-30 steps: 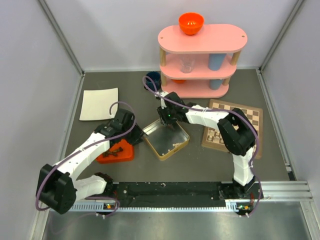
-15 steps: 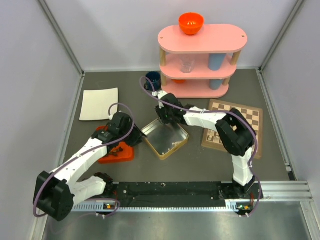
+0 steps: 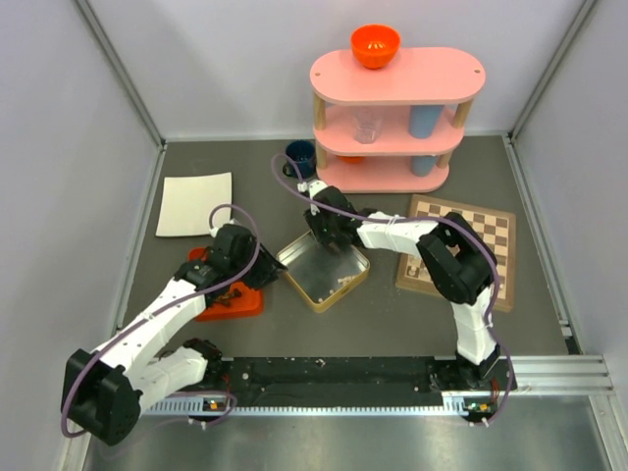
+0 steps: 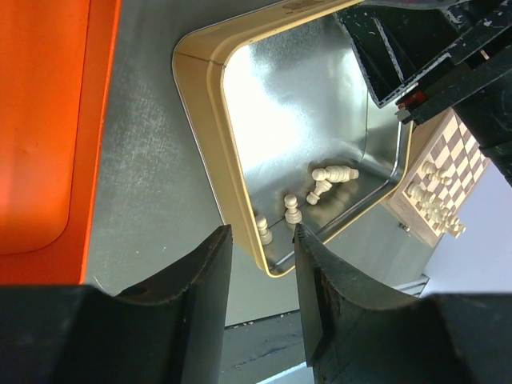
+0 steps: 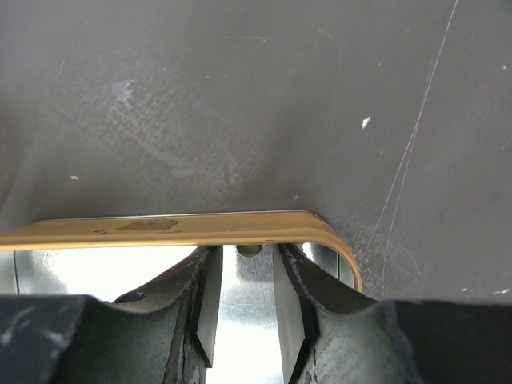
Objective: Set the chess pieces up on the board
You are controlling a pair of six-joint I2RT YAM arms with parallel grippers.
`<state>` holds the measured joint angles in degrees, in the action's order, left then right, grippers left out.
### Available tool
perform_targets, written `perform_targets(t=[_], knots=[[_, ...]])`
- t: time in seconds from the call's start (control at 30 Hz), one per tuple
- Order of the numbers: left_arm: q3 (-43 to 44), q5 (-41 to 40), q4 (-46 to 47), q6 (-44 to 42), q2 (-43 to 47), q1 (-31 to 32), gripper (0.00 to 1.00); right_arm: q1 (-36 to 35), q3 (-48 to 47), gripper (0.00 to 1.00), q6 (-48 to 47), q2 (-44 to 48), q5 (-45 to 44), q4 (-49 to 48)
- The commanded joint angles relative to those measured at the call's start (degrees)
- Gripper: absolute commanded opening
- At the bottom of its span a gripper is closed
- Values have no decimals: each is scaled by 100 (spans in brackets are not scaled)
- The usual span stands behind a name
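Seen from above, a wooden board (image 3: 486,232) with dark brown and cream checks and a pale border lies flat at the right of the frame. Its middle is hidden under the right arm. In the left wrist view the board shows at the right edge, with a cluster of tiny cream chess pieces (image 4: 436,206) standing on it.

More cream pieces lie in the lower corner of an open square silver tin (image 4: 197,120) with a gold rim. Two pawn-like ones stand upright by the wall, and a few lie tipped over beside them. The tin sits at the centre of the grey table (image 3: 392,324), between the board and an orange tray (image 4: 40,120) at the left. Small dark shapes on the tray in the top view are too small to name.

The left gripper (image 4: 261,234) hangs above the tin's left edge, jaws parted, with nothing between them. The right gripper (image 5: 245,256) sits over the tin's upper rim, jaws narrow. A small pale rounded shape shows between its tips, but whether it is gripped cannot be told.

Compared with a second ago, the right gripper has moved only slightly over the tin's upper rim. The left arm's elbow has dropped toward the lower left of the frame. Tin, tray and board have not shifted.
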<state>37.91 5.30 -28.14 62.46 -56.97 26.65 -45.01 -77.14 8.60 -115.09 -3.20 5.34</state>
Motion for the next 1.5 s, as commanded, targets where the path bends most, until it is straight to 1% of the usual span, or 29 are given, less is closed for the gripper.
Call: perform_targets(t=[0.0,0.1,0.13,0.2,0.23,0.43,0.6,0.67,0.7,0.9,0.93,1.0,1.03,1.1,1.13,1.17,1.2,1.27,1.3,1.4,1.47], knots=[[-56,-82,133,-76,212,-29,42,-104,-20,31,-60,-119,-110,-306],[-82,-91,116,-76,248,-29,43,-113,-2,26,-60,-145,-111,-367],[-73,-91,107,-76,256,-29,43,-122,24,23,-69,-137,-110,-394],[-82,-91,98,-76,274,-29,43,-130,33,21,-121,-102,-137,-437],[-82,-91,90,-76,283,-29,43,-139,85,18,-130,-93,-128,-464],[-82,-99,89,-119,283,-29,43,-157,278,8,-306,197,-75,-490],[-30,-117,63,-234,274,-29,43,-157,375,7,-412,679,214,-307],[-29,-126,54,-295,292,-29,43,-157,402,6,-412,812,294,-52],[-12,-126,54,-322,283,-29,43,-157,411,6,-412,943,537,19],[85,-249,46,-638,344,-38,44,-157,463,6,-552,1497,1224,722],[102,-301,54,-777,362,-38,44,-139,533,6,-622,1759,1286,792],[164,-415,37,-910,441,-46,48,-113,647,6,-825,2068,1427,994],[181,-468,37,-1067,476,-55,50,-35,796,6,-1077,2269,1471,1073],[243,-740,2,-1235,616,-73,56,97,964,7,-1474,2902,1507,1310],[287,-871,-85,-1297,678,-90,61,194,1138,7,-1588,3113,1515,1390],[304,-1064,-139,-1332,783,-99,65,438,1218,7,-1772,3533,1516,1477],[322,-1153,-165,-1376,836,-134,74,571,1298,7,-1852,3711,1524,1618],[305,-1294,-200,-1499,968,-160,80,905,1482,7,-2063,4071,1524,2074],[305,-1382,-201,-1534,1003,-204,85,1211,1657,7,-2142,4386,1472,2189],[278,-1313,-131,-1710,1048,-344,87,1845,2140,8,-2450,5046,1217,2506],[270,-1181,-69,-1807,987,-433,86,2144,2335,8,-2495,5268,1155,2743]])
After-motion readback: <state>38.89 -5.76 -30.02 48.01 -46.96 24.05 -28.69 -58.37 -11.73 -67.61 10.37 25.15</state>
